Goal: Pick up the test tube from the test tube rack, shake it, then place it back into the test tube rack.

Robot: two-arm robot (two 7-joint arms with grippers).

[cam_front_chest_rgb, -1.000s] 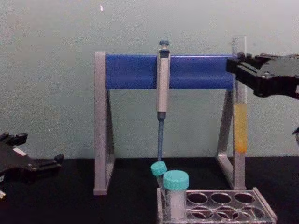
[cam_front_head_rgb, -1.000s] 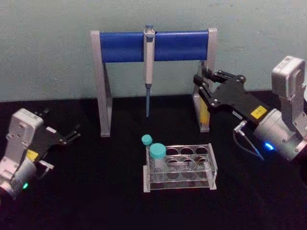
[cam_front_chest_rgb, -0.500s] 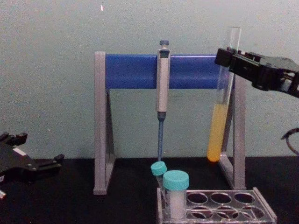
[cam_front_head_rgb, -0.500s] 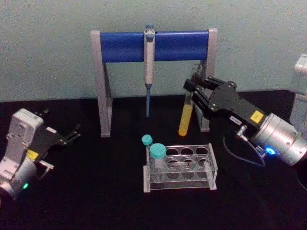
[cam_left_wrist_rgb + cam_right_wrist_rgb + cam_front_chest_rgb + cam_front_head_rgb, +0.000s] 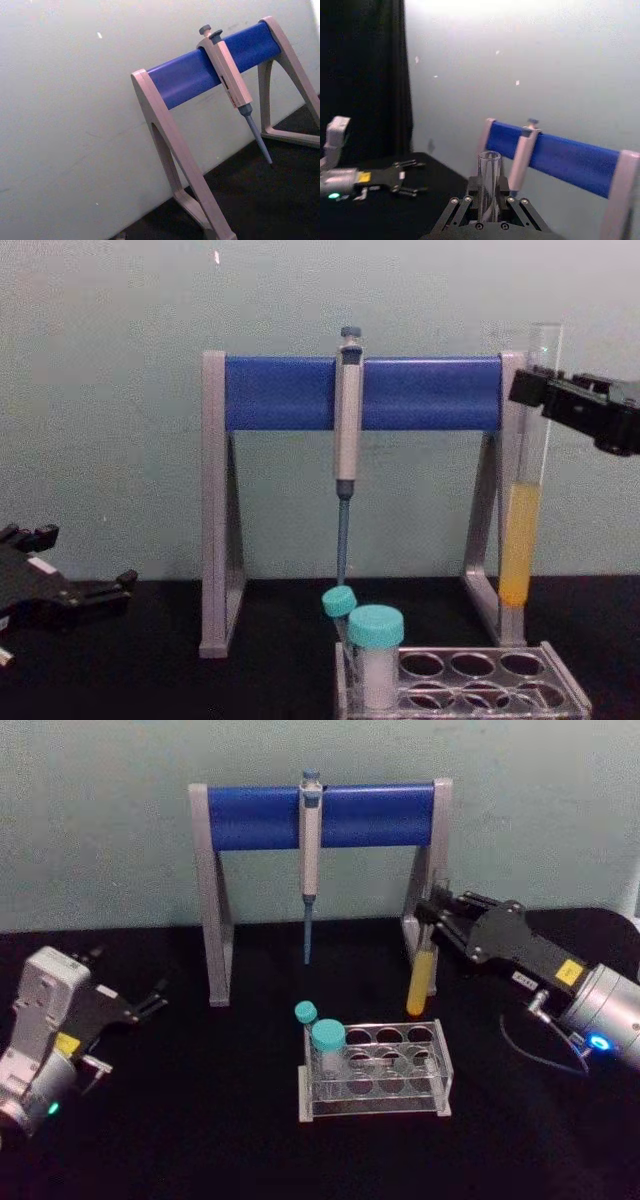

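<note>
Yellow liquid fills the lower part of the test tube (image 5: 422, 978), which hangs upright in the air just behind the rear right corner of the test tube rack (image 5: 437, 1097) and in front of the right leg of the grey stand (image 5: 214, 900) with its blue bar. The right tool (image 5: 437, 913) is clamped on the tube's clear upper part, below its open rim. From the chest view the tube (image 5: 520, 540) has its rounded bottom clear of the black desk (image 5: 200, 1120) and higher than the rack (image 5: 575, 702). The right wrist view looks down over the fingers (image 5: 461, 206) closed on the glass (image 5: 489, 172).

Two teal-capped tubes (image 5: 320, 1028) stand at the rack's left end – its other holes are open. A grey-blue pipette (image 5: 311, 850) hangs from the middle of the bar.

The left tool (image 5: 155, 999) rests low over the desk at the far left, well apart from the rack, fingers wide apart and gripping nothing.
</note>
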